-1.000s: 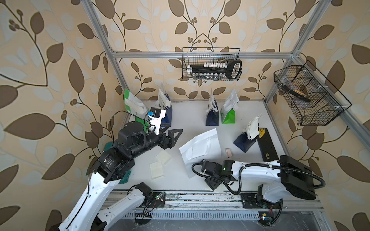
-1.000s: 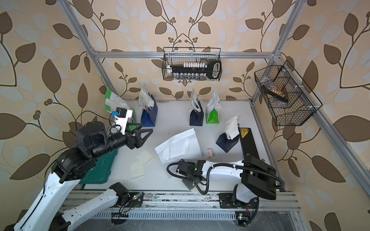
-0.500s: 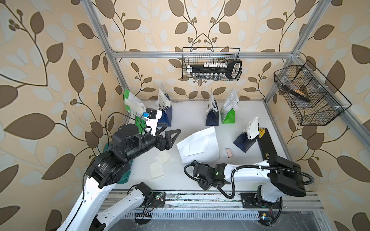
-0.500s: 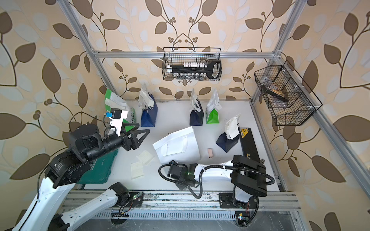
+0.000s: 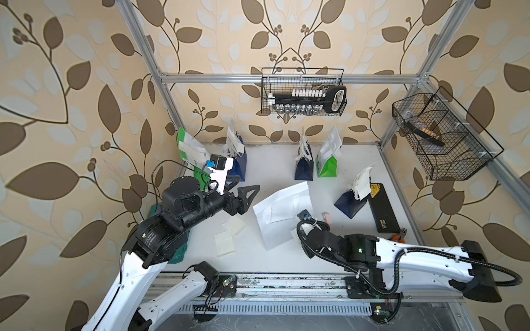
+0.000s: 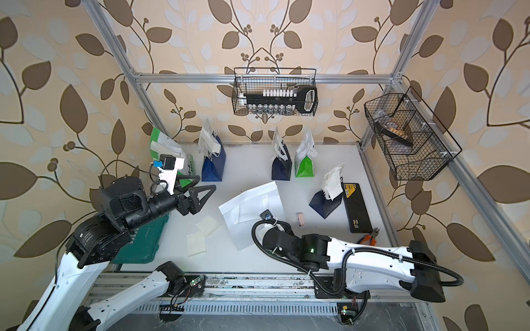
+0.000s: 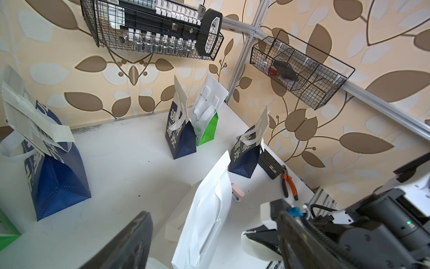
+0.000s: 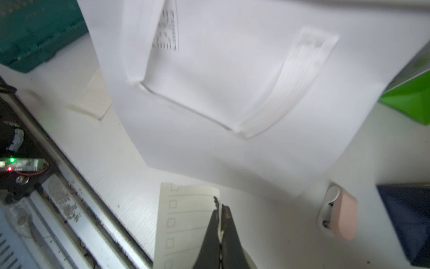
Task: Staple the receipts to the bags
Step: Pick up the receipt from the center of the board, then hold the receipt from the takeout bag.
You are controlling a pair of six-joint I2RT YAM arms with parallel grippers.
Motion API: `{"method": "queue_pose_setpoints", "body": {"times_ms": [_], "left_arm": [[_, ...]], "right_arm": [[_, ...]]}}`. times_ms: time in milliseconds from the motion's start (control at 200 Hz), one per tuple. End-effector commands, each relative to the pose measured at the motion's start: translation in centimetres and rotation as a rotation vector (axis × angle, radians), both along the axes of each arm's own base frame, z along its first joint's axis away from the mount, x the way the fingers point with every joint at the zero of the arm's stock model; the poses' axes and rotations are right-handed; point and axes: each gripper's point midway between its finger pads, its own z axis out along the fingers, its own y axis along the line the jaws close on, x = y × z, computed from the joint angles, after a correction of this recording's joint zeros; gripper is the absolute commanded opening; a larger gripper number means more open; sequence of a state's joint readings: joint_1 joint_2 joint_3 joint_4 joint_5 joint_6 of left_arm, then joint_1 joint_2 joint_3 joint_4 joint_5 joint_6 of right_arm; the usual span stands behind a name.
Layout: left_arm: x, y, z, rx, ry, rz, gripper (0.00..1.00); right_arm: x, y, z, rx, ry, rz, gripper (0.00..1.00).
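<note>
One receipt (image 8: pixel 183 221) between right pincer (image 8: pixel 220 207) tips

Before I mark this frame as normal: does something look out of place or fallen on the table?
Yes. The white bag stands upright in the middle of the table, and the other five bags stand too. Two receipts lie loose beside it, attached to nothing. The right gripper pinches a third receipt.
</note>
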State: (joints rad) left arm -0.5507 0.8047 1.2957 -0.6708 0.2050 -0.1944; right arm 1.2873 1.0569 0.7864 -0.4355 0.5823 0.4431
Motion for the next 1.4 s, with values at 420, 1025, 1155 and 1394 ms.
{"method": "queue_pose_setpoints", "body": {"times_ms": [420,1025,1155,1394], "left_arm": [[6.8,-5.1,-4.9,-0.04,0.224,-0.256,0.81],[6.1,-4.1,-11.6,0.069,0.345,-0.201,0.64],[5.8,-4.7,-12.3,0.091,0.364,-0.224,0.6],[6.0,-4.7,-13.8,0.144,0.395,-0.214,0.55]], "right_arm": [[6.5,3.8,10.4,0.117,-0.415,-0.01,0.0],[9.0,6.9,7.8,0.068,-0.455,-0.027,0.0],[9.4,6.9,7.4,0.057,-0.457,-0.053,0.0],[9.8,6.8,6.8,0.052,-0.455,-0.077,0.0]]}}
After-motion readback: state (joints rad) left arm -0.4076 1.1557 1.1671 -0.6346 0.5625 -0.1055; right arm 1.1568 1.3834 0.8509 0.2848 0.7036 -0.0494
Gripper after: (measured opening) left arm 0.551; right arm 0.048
